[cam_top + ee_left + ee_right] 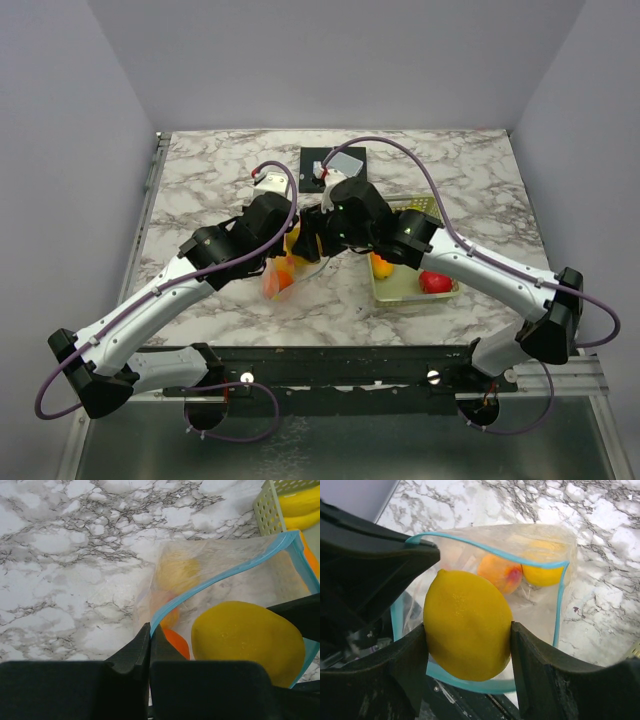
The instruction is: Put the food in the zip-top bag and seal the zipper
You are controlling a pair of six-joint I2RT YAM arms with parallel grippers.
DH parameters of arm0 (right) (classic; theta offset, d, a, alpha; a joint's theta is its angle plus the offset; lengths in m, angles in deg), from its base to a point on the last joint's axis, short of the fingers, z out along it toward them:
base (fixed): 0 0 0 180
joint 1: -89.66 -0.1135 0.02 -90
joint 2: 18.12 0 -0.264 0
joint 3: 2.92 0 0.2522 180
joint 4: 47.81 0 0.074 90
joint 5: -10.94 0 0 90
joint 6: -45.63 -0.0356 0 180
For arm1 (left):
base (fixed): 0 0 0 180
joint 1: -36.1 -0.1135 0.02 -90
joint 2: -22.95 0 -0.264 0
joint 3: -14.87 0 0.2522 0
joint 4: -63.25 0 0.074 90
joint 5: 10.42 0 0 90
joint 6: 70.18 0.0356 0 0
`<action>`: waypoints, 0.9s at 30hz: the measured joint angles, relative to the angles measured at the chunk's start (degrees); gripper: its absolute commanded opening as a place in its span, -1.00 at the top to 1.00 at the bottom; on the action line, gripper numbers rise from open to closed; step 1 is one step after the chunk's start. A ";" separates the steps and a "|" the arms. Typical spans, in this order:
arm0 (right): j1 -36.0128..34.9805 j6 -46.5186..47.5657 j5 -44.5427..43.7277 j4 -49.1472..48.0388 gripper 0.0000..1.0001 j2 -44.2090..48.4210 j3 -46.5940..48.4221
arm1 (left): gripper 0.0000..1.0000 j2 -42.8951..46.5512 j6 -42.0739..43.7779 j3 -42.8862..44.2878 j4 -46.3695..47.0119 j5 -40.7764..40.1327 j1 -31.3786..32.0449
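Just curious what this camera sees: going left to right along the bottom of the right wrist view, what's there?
Dark finger → yellow lemon, gripped in between → second dark finger.

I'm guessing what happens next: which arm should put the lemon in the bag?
Right. The right gripper holds the lemon at the open mouth of the bag. The left gripper is shut on the zipper, holding that mouth open.
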 measured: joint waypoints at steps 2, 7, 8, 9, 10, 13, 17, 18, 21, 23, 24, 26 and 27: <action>-0.13 -0.24 -1.33 0.20 0.09 -0.92 0.00 | 1.00 0.00 0.00 0.04 0.00 0.13 0.00; -0.15 -1.29 -4.07 0.55 -0.35 -2.51 0.00 | 1.00 0.00 -0.07 0.04 0.00 0.28 0.02; -0.17 -1.49 -4.46 0.72 -0.44 -2.69 0.00 | 1.00 0.00 -0.09 0.04 0.00 0.31 0.00; -0.17 -1.75 -4.79 0.92 -0.52 -2.82 0.00 | 1.00 0.00 -0.17 0.04 0.00 0.37 0.02; -0.17 -1.95 -5.07 1.14 -0.58 -2.93 0.00 | 1.00 0.02 -0.20 0.04 0.00 0.39 0.00; -0.22 -2.58 -5.86 1.57 -0.72 -3.06 0.00 | 1.00 0.02 -0.22 0.04 0.00 0.39 0.00; -0.28 -2.97 -6.56 1.77 -0.85 -3.06 0.00 | 1.00 0.04 -0.22 0.04 0.00 0.44 0.00; -0.31 -3.08 -6.60 1.81 -0.85 -3.06 0.00 | 1.00 0.07 -0.22 0.04 0.00 0.44 0.00; -0.31 -3.23 -6.64 1.90 -0.85 -2.95 0.00 | 1.00 0.07 -0.24 0.04 -0.02 0.44 0.00; -0.33 -3.34 -6.67 1.92 -0.85 -2.62 0.00 | 1.00 0.07 -0.22 0.04 0.00 0.44 0.00; -0.35 -3.41 -6.67 1.95 -0.85 -2.32 0.00 | 1.00 0.07 -0.22 0.04 -0.02 0.44 0.02; -0.37 -3.58 -6.71 2.01 -0.85 -1.38 0.00 | 1.00 0.07 -0.22 0.04 0.00 0.44 0.00; -0.37 -3.76 -6.82 2.08 -0.85 -0.72 0.00 | 1.00 0.07 -0.24 0.04 0.00 0.44 0.02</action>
